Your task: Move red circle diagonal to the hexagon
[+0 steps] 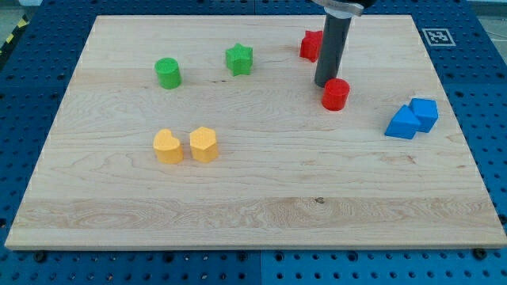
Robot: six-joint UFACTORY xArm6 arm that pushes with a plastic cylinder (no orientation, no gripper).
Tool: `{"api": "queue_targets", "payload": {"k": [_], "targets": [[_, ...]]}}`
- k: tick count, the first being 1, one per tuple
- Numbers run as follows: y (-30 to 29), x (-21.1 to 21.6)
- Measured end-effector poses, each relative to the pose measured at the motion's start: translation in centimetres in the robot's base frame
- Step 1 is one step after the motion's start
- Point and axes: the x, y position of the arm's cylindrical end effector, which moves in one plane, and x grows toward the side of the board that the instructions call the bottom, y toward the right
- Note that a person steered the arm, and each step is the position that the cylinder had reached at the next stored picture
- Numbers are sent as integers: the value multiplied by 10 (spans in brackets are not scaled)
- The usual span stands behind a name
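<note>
The red circle block [336,94] lies on the wooden board at the view's upper right. My tip [324,84] is at the lower end of the dark rod, touching or almost touching the red circle's upper left side. The yellow hexagon block [203,144] sits at the view's left of centre, with a yellow heart block [167,147] right beside it on its left.
Another red block [310,45], partly hidden by the rod, is at the view's top. A green star [239,59] and a green circle [168,73] are at the upper left. Two blue blocks [413,119] sit together at the view's right. The board's edge [253,244] runs along the bottom.
</note>
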Motion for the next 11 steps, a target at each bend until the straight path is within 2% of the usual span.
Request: {"api": "queue_targets", "payload": {"k": [1,2,3,5,6,7,8,10,11], "targets": [[62,-10],[81,-9],[44,14],[-78,72],[-61,65],[-25,77],[-29,117],[-128,113],[-94,111]]}}
